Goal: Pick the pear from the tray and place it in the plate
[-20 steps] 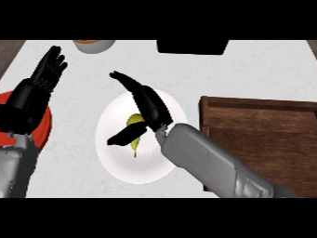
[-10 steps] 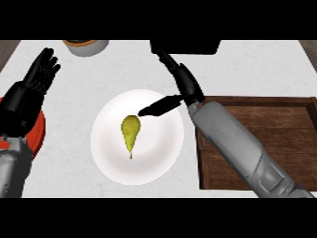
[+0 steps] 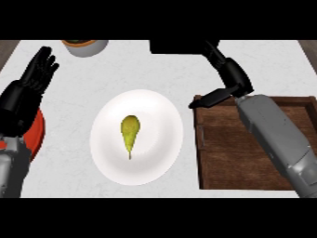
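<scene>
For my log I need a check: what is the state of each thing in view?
pear: lying on the plate, free
plate: holds the pear
tray: nothing seen inside it
right robot hand: open, above the tray's far corner
left robot hand: open, resting at left

The right hand (image 3: 229, 74), which a second ago curled over the pear (image 3: 129, 131) at the plate (image 3: 154, 153), is now open and drawn back up to the tray's (image 3: 257, 176) top left corner, leaving the pear lying bare in the plate's middle.
</scene>
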`<act>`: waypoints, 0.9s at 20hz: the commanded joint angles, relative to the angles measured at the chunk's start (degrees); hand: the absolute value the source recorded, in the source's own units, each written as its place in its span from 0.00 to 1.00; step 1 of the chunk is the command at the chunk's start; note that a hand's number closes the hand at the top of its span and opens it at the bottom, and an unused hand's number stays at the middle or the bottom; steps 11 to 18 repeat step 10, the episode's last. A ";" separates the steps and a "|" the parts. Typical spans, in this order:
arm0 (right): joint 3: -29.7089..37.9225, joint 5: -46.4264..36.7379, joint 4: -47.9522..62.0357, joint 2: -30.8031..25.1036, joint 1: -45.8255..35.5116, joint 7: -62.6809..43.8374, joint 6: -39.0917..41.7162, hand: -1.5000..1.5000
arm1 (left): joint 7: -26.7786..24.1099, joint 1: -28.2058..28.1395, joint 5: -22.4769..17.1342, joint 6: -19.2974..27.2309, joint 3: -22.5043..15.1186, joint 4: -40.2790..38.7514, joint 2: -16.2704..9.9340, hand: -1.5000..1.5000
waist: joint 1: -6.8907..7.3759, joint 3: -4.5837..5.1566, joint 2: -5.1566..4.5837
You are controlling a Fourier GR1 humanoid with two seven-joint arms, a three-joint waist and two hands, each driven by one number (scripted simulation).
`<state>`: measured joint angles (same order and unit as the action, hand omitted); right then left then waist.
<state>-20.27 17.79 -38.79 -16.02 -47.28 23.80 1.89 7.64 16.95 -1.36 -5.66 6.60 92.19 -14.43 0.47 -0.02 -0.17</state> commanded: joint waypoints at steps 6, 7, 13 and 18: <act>5.35 -4.93 11.17 -5.96 -0.48 11.26 11.29 0.00 | 0.65 -1.29 1.10 -0.05 -0.69 2.31 0.78 0.50 | 0.42 -0.02 -0.11; 6.04 -4.94 8.70 -7.52 -0.49 9.10 11.51 0.00 | -1.29 -0.03 1.83 1.26 -0.12 -0.83 1.63 0.50 | -0.02 0.01 -0.02; 7.31 -7.74 15.70 -6.18 -4.79 12.33 8.33 0.00 | -2.52 0.00 -0.13 -2.13 0.87 -2.72 -0.04 0.50 | 0.64 -0.01 -0.28; 7.31 -7.74 15.70 -6.18 -4.79 12.33 8.33 0.00 | -2.52 0.00 -0.13 -2.13 0.87 -2.72 -0.04 0.50 | 0.64 -0.01 -0.28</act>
